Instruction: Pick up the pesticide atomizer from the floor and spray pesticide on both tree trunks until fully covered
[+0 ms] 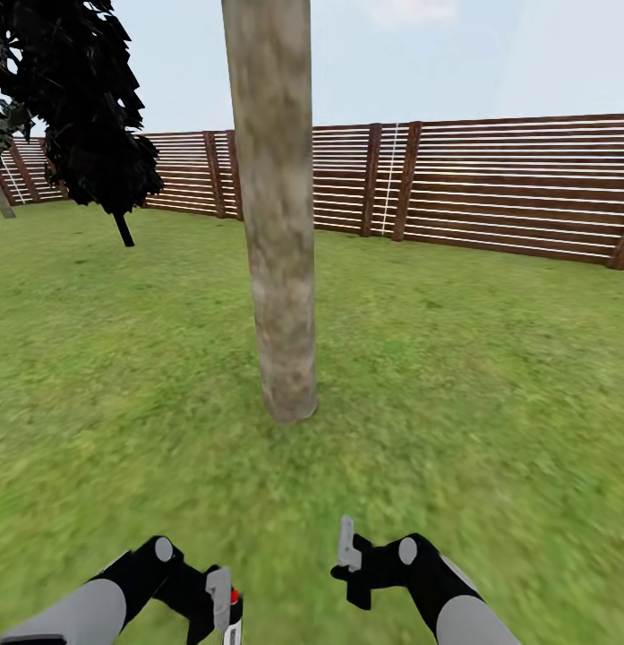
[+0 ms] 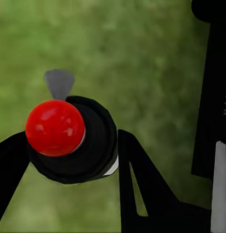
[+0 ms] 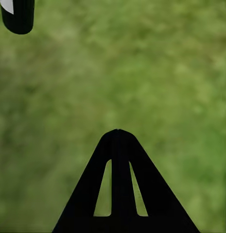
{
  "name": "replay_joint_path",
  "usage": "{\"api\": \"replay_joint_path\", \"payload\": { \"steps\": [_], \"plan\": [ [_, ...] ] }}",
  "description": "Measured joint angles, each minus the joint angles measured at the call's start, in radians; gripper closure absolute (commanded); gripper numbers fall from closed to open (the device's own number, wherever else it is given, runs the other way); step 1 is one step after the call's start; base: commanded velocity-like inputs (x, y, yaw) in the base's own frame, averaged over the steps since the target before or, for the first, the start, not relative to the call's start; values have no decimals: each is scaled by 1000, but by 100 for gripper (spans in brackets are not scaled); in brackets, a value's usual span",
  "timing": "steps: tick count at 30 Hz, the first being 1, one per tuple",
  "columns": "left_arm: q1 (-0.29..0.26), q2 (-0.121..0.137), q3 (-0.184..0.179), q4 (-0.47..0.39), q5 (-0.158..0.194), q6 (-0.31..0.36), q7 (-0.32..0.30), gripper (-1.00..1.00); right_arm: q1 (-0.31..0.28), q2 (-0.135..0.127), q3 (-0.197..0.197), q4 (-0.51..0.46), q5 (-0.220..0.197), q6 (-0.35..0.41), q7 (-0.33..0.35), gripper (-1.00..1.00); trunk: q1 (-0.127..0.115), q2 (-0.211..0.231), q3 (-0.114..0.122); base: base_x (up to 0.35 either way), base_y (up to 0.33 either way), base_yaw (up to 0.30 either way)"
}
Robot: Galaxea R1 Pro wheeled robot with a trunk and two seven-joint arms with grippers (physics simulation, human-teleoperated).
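A tree trunk (image 1: 277, 224), mottled grey-brown and beige, rises from the lawn straight ahead, and its crown is cut off above the frame. Low at the left, my left gripper (image 1: 225, 616) is shut on the pesticide atomizer (image 2: 95, 145), a small black bottle whose red top (image 2: 55, 127) faces the wrist camera. One finger (image 2: 142, 194) presses each side of the bottle. My right gripper (image 1: 346, 548) hangs shut and empty over grass, a little right of the left one. The trunk's base is well ahead of both grippers. Pesticide specks and stone slabs are out of view.
Green lawn (image 1: 491, 394) spreads all around the trunk. A brown slat fence (image 1: 508, 193) closes the far side. A dark leafy tree (image 1: 83, 107) stands at the back left. A slanted grey stem (image 1: 0, 193) shows at the far left edge.
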Motion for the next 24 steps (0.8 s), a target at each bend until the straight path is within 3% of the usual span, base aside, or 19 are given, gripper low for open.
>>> {"api": "replay_joint_path", "payload": {
  "steps": [5,10,16,19,24],
  "plan": [
    [0,-35,1,-1,-6,5,14,100,-6,0,6,1,-1,0,0,100,0,0,0,0,0,0],
    [2,-82,1,0,-15,6,109,100,-11,0,6,6,-2,0,0,100,0,0,0,0,0,0],
    [5,-105,1,11,-55,6,214,100,-11,0,6,42,-2,0,0,100,0,0,0,0,0,0],
    [8,-134,2,15,-58,6,283,100,-12,0,6,43,-3,0,0,100,0,0,0,0,0,0],
    [10,-157,1,17,-59,6,306,100,-12,0,7,65,-47,-3,16,100,0,0,0,0,0,0]
  ]
}}
